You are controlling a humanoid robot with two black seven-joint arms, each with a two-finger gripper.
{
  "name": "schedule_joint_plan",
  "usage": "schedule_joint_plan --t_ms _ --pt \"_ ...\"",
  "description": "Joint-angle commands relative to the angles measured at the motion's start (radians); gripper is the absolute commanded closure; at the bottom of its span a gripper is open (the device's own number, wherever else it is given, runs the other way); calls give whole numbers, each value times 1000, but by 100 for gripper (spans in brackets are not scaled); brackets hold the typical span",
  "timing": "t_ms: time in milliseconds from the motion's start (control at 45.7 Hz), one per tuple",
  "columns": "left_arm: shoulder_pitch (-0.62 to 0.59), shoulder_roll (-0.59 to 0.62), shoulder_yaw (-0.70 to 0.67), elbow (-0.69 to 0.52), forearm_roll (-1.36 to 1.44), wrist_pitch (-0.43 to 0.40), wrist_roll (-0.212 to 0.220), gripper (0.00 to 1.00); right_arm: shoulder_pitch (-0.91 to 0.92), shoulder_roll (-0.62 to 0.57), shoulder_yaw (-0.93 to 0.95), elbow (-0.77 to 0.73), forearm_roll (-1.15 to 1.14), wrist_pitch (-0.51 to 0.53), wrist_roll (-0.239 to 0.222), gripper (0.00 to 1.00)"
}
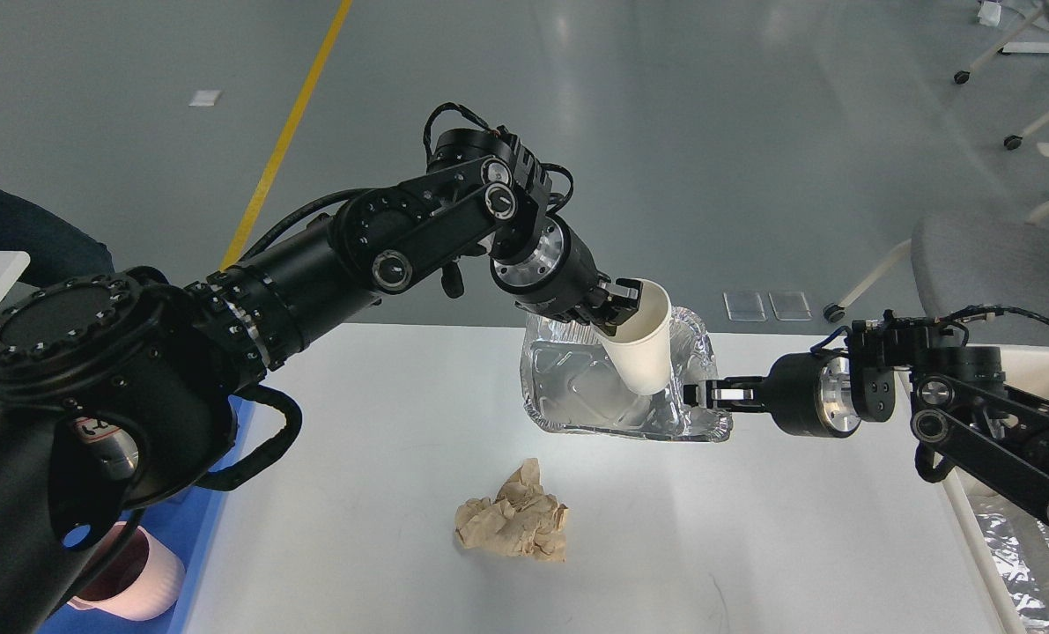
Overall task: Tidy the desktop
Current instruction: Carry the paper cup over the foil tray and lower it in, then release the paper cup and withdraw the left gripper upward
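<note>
My left gripper (619, 308) is shut on the rim of a white paper cup (642, 348) and holds it tilted, its base down inside a crumpled foil tray (577, 387). My right gripper (705, 394) comes in from the right and is shut on the foil tray's right rim, holding the tray tipped up above the white desktop (357, 458). A crumpled brown paper wad (513, 523) lies on the desktop in front of the tray.
A blue plastic tray (194, 537) at the left edge holds a pink mug (132, 577), partly hidden by my left arm. A cream bin (1030, 365) with foil inside stands at the right edge. A grey chair (995, 264) is behind it.
</note>
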Motion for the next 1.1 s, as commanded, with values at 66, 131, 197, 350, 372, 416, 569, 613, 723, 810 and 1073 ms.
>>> schedule_joint_plan --t_ms 66,131,197,350,372,416,569,613,723,810,1073 --pt "1 -14 0 0 -10 63 3 71 0 -3 0 3 0 0 0 100" --pt "1 -23 0 0 -10 86 3 61 0 -6 0 9 0 0 0 100" --pt "1 -26 -3 0 -11 109 3 53 0 -8 0 15 0 0 0 100" --pt "1 -28 -11 0 -11 123 5 36 -3 -17 0 20 0 2 0 100" --pt "1 -28 -9 0 -11 125 5 36 -1 -18 0 23 0 2 0 100" --pt "1 -26 -11 0 -11 125 5 35 -3 -20 0 25 0 2 0 100" --pt "-5 -26 -21 0 -14 152 5 21 -4 -20 0 31 0 2 0 100" --pt "-10 -25 -31 2 -17 174 5 15 -4 -20 0 31 0 3 0 100" --pt "-25 -17 -40 0 -46 218 5 2 -11 -20 0 31 0 2 0 100" --pt "-34 -12 -41 2 -51 237 5 2 -14 -20 0 31 0 3 0 100" --pt "-25 2 -81 2 -109 387 -6 2 -14 -20 1 31 0 5 0 100"
